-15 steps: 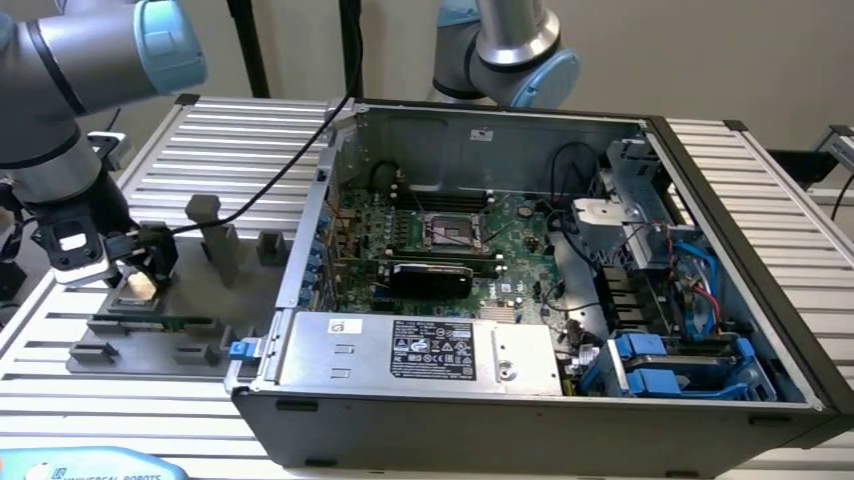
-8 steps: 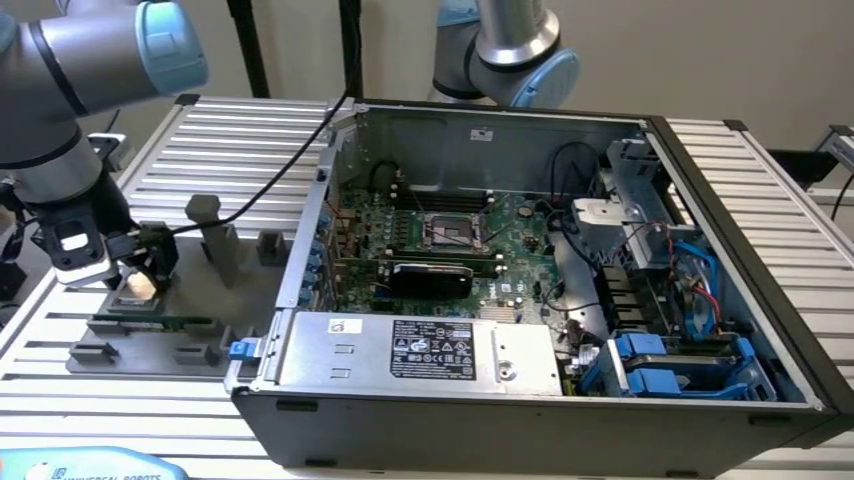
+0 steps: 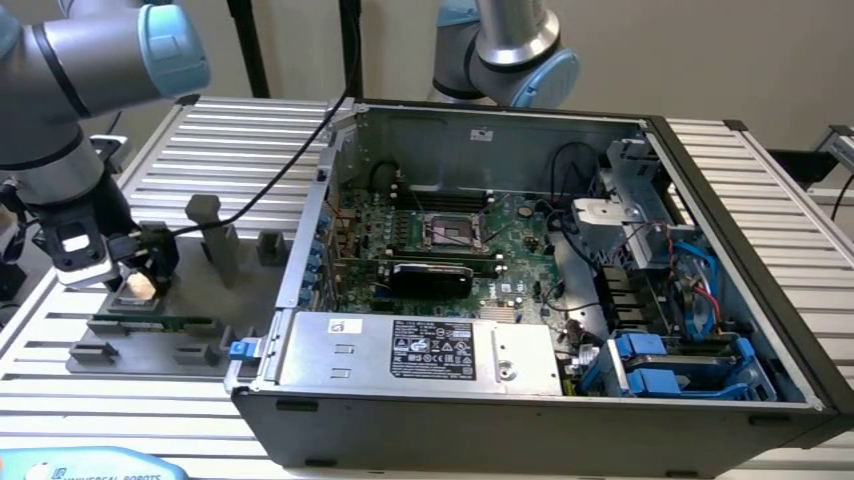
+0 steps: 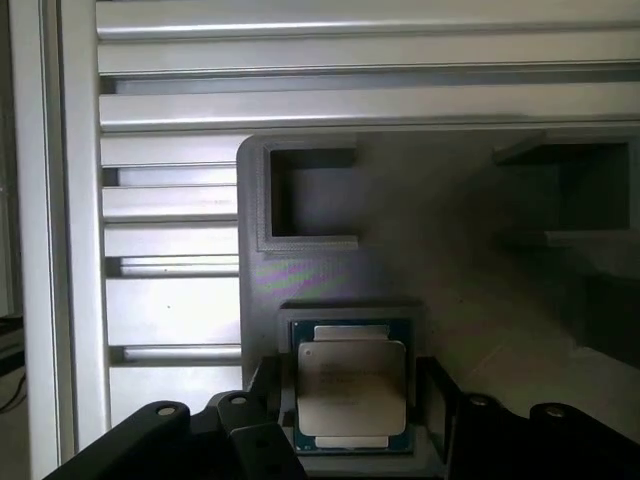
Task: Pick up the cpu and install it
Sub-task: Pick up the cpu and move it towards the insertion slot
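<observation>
The cpu (image 4: 350,388), a flat square chip with a silver-grey top, lies in a walled recess of the grey fixture (image 4: 400,260). In the exterior view the cpu (image 3: 135,290) shows pale at the fixture's left end. My gripper (image 4: 350,405) hangs right over it, open, with one dark finger (image 4: 265,395) on each side of the chip and a narrow gap between them and it. In the exterior view my gripper (image 3: 131,282) points down at the fixture (image 3: 200,345), well to the left of the open computer case (image 3: 534,420). The bare socket (image 3: 451,232) sits on the green motherboard inside.
A long green memory stick (image 3: 154,323) lies on the fixture just in front of the cpu. Grey upright posts (image 3: 207,235) stand on the fixture to the exterior view's right of my gripper. A second arm (image 3: 507,50) stands behind the case. A black cable (image 3: 287,170) runs across the slatted table.
</observation>
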Controlling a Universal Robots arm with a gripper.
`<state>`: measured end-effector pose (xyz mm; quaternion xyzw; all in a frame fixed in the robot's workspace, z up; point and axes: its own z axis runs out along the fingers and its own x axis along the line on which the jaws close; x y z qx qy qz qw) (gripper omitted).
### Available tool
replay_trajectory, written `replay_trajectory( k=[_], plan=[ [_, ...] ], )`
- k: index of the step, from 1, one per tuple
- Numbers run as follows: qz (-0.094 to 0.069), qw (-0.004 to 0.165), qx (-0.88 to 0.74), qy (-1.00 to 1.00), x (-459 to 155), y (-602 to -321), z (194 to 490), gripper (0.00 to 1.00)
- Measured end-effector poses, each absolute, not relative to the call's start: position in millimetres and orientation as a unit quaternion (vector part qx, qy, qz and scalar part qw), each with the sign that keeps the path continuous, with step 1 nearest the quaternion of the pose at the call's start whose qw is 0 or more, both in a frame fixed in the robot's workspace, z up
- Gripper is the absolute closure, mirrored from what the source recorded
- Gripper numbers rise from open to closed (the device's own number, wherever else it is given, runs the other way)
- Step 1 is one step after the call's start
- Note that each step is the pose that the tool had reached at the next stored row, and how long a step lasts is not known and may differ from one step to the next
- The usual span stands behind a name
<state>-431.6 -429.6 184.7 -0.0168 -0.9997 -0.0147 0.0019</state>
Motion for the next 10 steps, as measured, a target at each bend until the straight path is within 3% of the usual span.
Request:
replay_trajectory(
  k=[10],
  plan=[
    [-0.010, 0.002, -0.017, -1.000, -430.9, -428.0, 184.4, 0.35]
  ],
)
